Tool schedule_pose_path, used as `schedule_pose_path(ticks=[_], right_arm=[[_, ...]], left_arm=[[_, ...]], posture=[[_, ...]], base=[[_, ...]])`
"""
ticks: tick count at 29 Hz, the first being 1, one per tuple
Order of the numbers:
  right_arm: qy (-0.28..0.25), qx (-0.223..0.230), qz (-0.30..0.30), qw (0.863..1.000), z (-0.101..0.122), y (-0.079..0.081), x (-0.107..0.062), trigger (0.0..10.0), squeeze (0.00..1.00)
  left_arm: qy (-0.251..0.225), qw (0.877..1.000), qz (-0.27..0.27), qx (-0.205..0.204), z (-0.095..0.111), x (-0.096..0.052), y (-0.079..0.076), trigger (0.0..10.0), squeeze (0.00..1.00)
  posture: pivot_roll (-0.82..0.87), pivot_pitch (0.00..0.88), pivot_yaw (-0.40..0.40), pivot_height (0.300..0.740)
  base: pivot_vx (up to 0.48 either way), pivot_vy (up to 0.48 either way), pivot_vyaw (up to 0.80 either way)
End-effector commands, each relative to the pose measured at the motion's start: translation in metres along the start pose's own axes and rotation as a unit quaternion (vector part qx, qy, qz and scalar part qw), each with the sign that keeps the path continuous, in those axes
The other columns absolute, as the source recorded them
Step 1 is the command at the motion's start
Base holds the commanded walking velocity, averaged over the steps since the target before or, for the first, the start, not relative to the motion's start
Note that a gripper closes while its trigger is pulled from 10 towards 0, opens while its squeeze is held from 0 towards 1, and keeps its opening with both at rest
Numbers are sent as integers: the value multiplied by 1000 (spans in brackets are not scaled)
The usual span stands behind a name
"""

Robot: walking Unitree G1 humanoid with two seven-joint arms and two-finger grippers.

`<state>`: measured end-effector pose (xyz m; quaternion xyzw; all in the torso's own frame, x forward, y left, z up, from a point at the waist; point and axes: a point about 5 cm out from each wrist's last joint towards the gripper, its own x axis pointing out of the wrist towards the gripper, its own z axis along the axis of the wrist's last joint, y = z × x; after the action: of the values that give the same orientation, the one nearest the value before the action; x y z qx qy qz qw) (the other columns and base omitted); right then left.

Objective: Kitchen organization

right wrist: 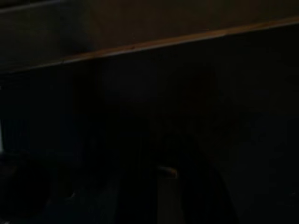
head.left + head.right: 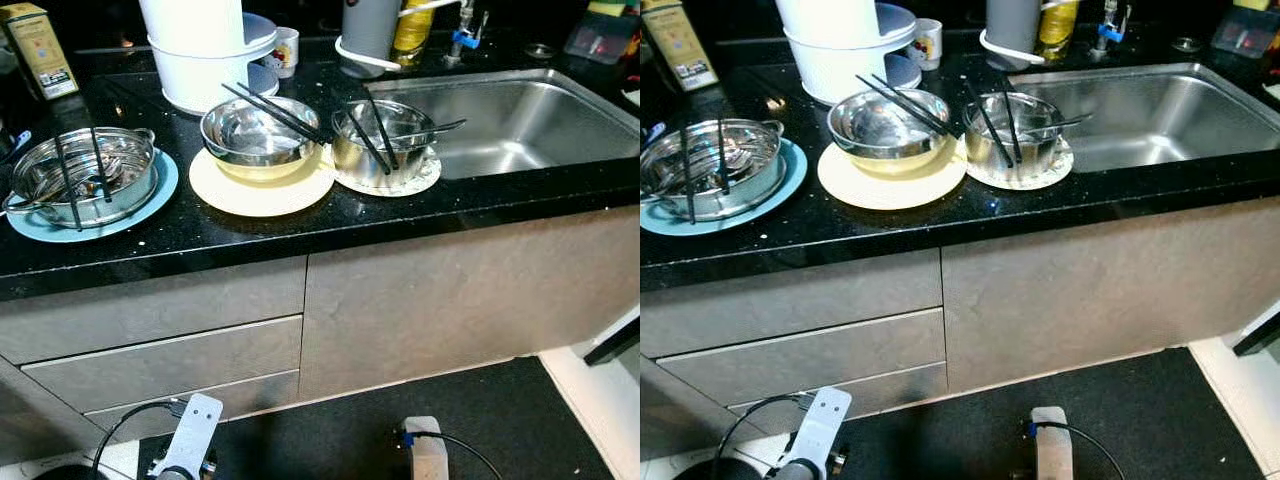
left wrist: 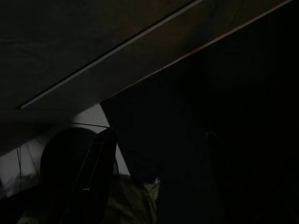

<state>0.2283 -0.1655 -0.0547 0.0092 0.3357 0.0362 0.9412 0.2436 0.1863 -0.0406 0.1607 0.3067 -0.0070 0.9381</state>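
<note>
Black speckled stone tabletop [image 2: 250,235] beside a steel sink [image 2: 520,120]: organizing looks unstarted.
Three steel bowls with black chopsticks [image 2: 275,112] sit on plates; both hands hang low, finger state unreadable.

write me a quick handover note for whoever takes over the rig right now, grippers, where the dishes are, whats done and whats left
Both arms hang idle low in front of the cabinet; finger states can't be told.
On the black counter, left of the sink: three steel bowls, each with chopsticks across it. Left bowl on a blue plate, middle bowl on a cream plate, right bowl on a white plate.
Done: nothing visibly sorted.
Left: all three sets.
</note>
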Motion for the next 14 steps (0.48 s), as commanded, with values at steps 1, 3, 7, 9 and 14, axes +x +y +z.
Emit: schedule_pose_path(ticks=[1,3,7,9,14], right_arm=[[22,4,-11,1000,-14,-7,-5,10000,0],[22,3,-14,1000,-14,-8,-5,10000,0],[16,2,-21,1000,-13,-16,-7,10000,0],[14,10,-31,999,-14,-19,-8,10000,0],[25,10,-23,999,-22,-14,-10,10000,0]], left_arm=[[22,1000,-6,-8,-14,-5,-10,10000,0],[22,1000,-9,-8,-14,-5,-11,10000,0],[21,999,-32,-12,-10,-5,-24,10000,0],[22,999,-49,-3,-11,-5,-29,10000,0],[27,999,-39,-17,-13,-6,-26,10000,0]], posture=[[-73,179,-20,740],[-73,179,-20,740],[-108,187,22,740],[-109,191,29,740],[-73,189,27,740]], base=[[0,0,0],[0,0,0],[0,0,0],[0,0,0],[0,0,0]])
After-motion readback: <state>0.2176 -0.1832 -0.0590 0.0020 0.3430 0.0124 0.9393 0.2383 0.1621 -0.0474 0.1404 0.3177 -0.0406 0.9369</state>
